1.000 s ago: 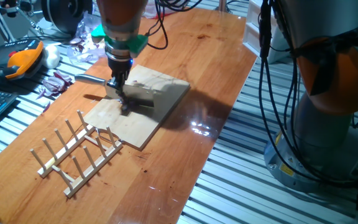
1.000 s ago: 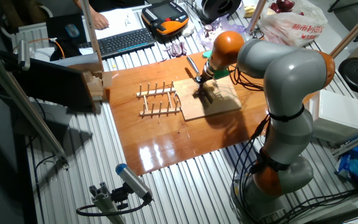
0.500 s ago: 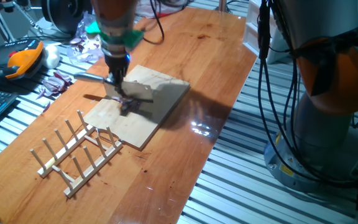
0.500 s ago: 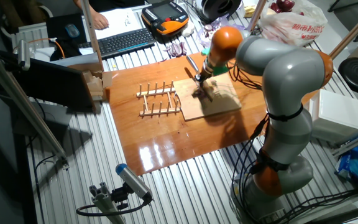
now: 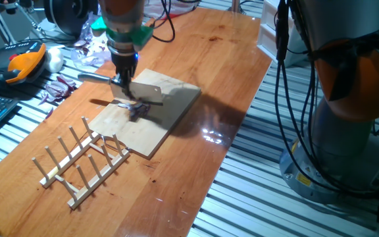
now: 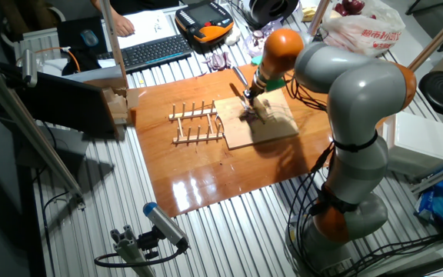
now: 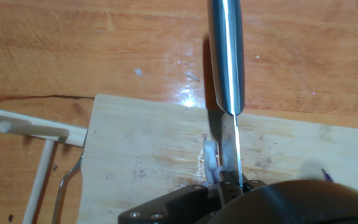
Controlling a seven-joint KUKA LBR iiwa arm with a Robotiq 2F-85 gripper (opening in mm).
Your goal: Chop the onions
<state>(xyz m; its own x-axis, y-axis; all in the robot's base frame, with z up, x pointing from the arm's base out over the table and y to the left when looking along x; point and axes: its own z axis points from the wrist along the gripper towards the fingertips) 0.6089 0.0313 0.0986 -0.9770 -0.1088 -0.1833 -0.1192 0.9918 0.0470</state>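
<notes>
The gripper [image 5: 125, 87], clenched on a knife [image 7: 226, 74], holds the blade over the onions [image 5: 137, 110] lying mid-way along the pale wooden board [image 5: 170, 105] on the tabletop [image 5: 196, 164], so it looks mid-chop, and the next stroke needs a straight drop onto them.

Arm reaching down, fingers [image 5: 125, 84] closed on something thin, wrist vertical.
</notes>
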